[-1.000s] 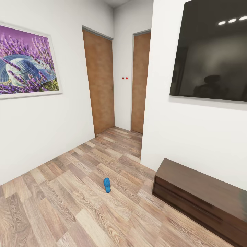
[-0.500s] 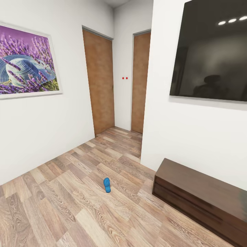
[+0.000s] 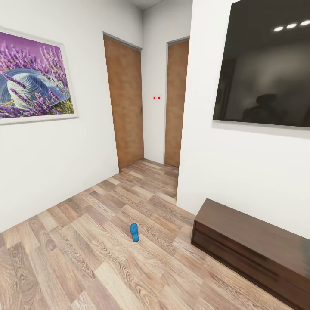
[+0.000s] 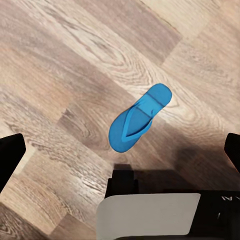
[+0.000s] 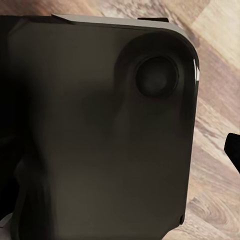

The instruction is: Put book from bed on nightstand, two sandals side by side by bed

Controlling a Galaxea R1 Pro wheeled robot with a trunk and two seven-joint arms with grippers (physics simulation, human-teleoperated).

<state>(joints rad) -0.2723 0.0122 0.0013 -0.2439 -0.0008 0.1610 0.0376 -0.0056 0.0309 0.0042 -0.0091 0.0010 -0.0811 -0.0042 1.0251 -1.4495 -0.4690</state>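
A single blue sandal lies flat on the wood-plank floor, at about 6 o'clock from the two brown doors and at about 9 o'clock from the long dark low cabinet that stands against the white wall. Above that cabinet hangs a large black screen; on the wall at the far side, toward 10 o'clock, hangs the purple lavender picture.

In the left wrist view a sandal (strap side up) rests on the planks, apart from the tool. The left tool stands released, its two dark fingertips far apart at the picture's edges, the sandal lying between and beyond them, not touched. A white and black part of the robot shows near that sandal.

In the right wrist view a dark rounded robot housing blocks most of the sight, with a strip of floor beside it. One dark fingertip shows; whether the right tool is released or clenched I cannot tell.
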